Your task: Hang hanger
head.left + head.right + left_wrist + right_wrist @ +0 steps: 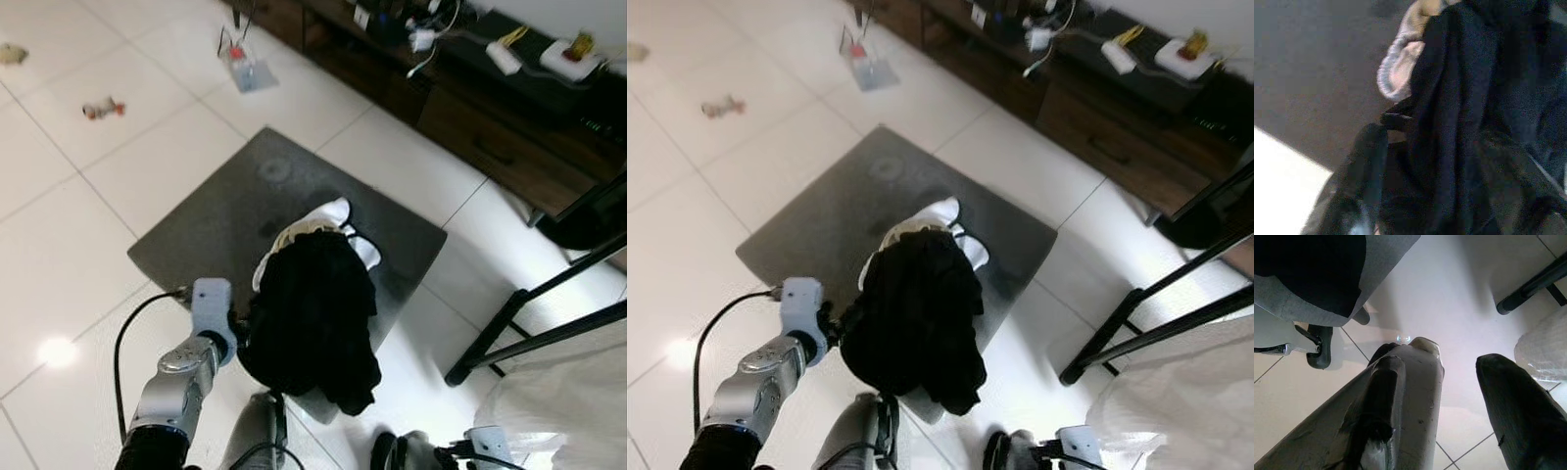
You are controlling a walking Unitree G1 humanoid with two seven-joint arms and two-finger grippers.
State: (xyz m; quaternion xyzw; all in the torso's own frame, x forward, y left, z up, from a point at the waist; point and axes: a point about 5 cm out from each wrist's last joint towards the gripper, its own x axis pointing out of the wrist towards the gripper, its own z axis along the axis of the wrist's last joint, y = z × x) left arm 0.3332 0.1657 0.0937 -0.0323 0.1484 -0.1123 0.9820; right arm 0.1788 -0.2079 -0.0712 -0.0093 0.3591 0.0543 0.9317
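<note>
A black garment [313, 304] lies bunched on the near part of a low grey table [225, 215], partly over a white and cream garment [338, 213]. No hanger can be made out; it may be hidden in the cloth. My left gripper [243, 338] is at the black garment's near left edge. In the left wrist view the left gripper [1449, 186] stands open, its fingers on either side of a fold of black cloth [1459, 98]. My right gripper [1459, 396] hangs low over the floor tiles, open and with nothing in it.
A black metal rack frame [549, 304] stands to the right, with white cloth [578, 401] below it. A dark wooden cabinet [470, 108] with cables and plugs runs along the back. A small stand [245, 69] and a toy [103, 108] lie on the white tiles.
</note>
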